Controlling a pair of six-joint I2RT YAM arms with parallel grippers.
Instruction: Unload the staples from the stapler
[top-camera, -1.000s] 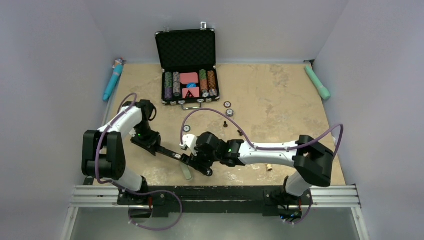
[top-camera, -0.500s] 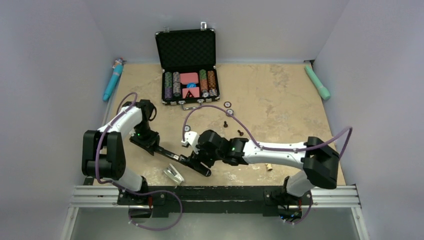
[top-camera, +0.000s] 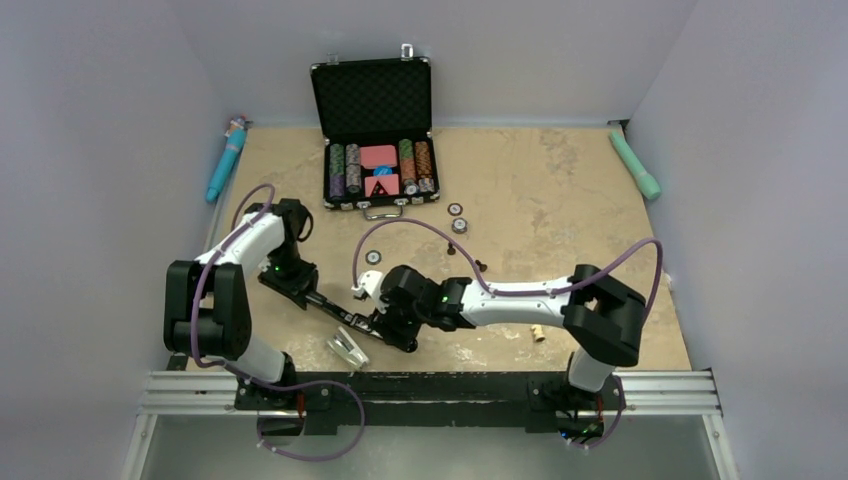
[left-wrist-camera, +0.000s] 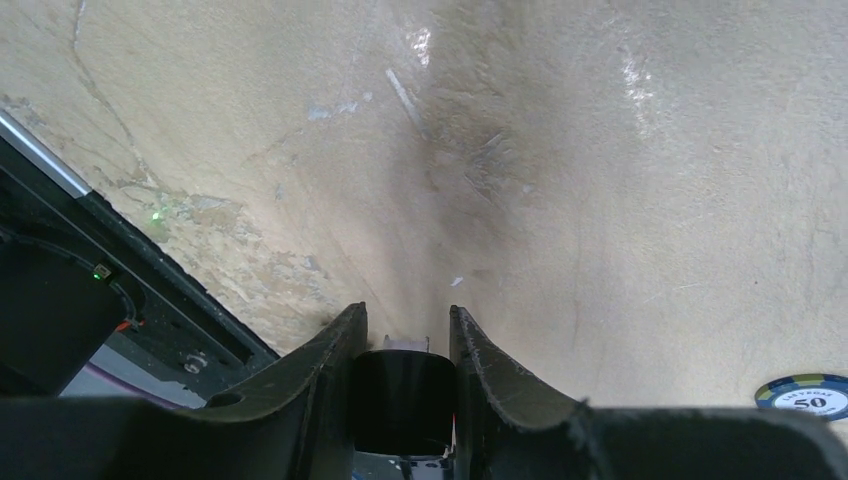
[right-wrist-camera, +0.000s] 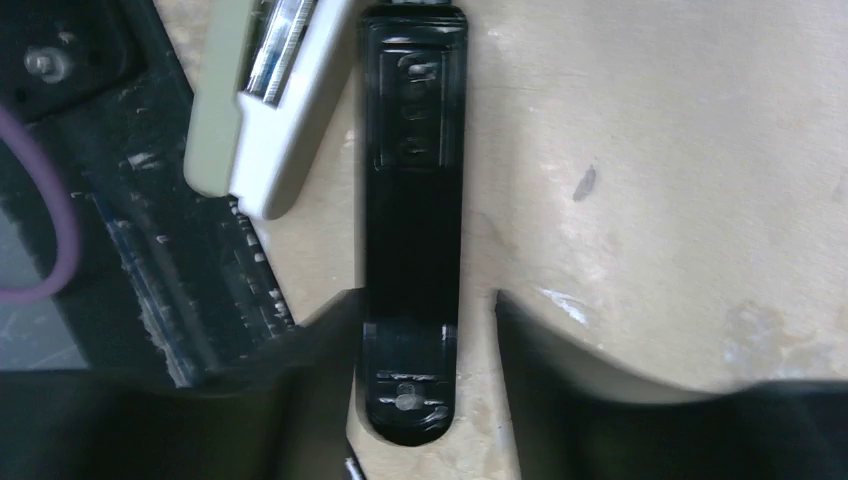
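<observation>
The stapler (top-camera: 335, 306), slim and black, stretches slantwise close to the near edge of the table (top-camera: 560, 200), just short of the rail (top-camera: 430, 385). Bare tabletop spreads behind it. The left gripper (left-wrist-camera: 405, 318) pinches 1 end. The right gripper (right-wrist-camera: 428, 298) straddles it, fingers apart, with a gap on 1 side. A pale metal-lined piece (top-camera: 347, 347) lies beside it.

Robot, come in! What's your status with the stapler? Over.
Left hand shut on the stapler. Right hand open, straddling it. No staples in sight. Pale beige piece lies close beside.
</observation>
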